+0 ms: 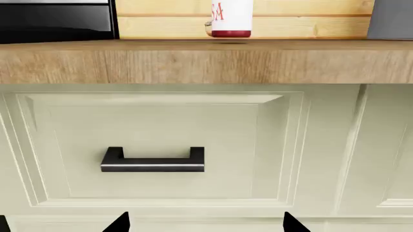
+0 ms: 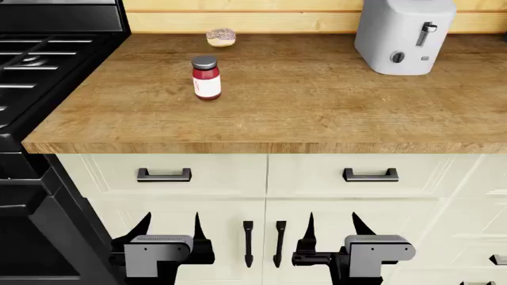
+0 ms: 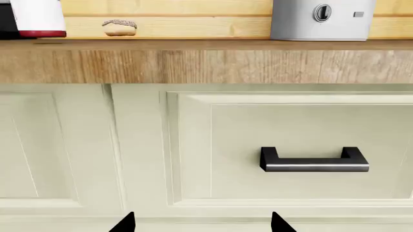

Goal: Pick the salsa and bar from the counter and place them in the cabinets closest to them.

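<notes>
Wood-grain counter (image 2: pixel 317 101) bears the salsa (image 2: pixel 206 77); both pincers, left (image 2: pixel 168 228) and right (image 2: pixel 333 227), gape empty.

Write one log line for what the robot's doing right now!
left tool: open, empty | right tool: open, empty | salsa: upright on counter, untouched | bar: not visible

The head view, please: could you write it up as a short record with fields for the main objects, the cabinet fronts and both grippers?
salsa: upright on the counter, lid on, nothing touching it
doughnut: behind the salsa, near the back wall
toaster: far right of the counter
stove: left of the counter
bar: not visible in any view
drawers: two, both closed, left handle, right handle
left gripper: open, empty, below the counter edge
right gripper: open, empty, below the counter edge
</notes>
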Tool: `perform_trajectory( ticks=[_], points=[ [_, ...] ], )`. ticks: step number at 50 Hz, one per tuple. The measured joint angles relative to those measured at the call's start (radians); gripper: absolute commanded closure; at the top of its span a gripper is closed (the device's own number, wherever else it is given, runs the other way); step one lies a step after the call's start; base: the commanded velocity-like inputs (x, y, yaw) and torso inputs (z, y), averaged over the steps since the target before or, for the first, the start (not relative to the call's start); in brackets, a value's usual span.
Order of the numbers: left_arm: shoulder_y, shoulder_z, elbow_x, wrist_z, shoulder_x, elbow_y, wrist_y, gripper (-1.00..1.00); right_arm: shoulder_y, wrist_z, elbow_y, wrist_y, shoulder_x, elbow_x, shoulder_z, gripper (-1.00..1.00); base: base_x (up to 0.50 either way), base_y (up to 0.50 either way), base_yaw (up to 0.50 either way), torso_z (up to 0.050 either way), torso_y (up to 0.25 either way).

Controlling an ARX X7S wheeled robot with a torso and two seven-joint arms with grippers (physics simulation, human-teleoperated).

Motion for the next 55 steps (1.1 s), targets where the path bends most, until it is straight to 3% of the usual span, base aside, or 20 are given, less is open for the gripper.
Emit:
perform_trajectory(
  ticks=[9,26,34,43,55],
  points=[
    [0.0,0.009,-0.04,-0.009,-0.024,0.089,-0.079,-1.0,-0.003,0.017,-0.085,0.061,0.024,0.008,-0.024,-1.0,0.0,0.0,0.0,0.0,0.0],
    [-0.214,-0.003,-0.114,-0.064,-0.121,0.589,-0.63,-1.0,0.142,-0.005,-0.577,0.532,0.109,-0.026,-0.104,-1.0,0.41,0.05,0.0,0.037,0.013],
    [-0.322,-0.045,-0.142,-0.081,-0.153,0.741,-0.82,-1.0,0.239,-0.009,-0.746,0.751,0.141,-0.063,-0.156,-1.0,0.02,0.35,0.0,0.05,0.0],
    [-0.396,-0.089,-0.16,-0.09,-0.186,0.836,-0.945,-1.0,0.31,-0.011,-0.863,0.906,0.165,-0.09,-0.198,-1.0,0.0,0.5,0.0,0.05,0.003],
    [-0.44,-0.111,-0.173,-0.098,-0.211,0.888,-1.017,-1.0,0.347,-0.011,-0.943,0.995,0.182,-0.102,-0.216,-1.0,0.0,0.5,0.0,0.05,0.014]
  ],
)
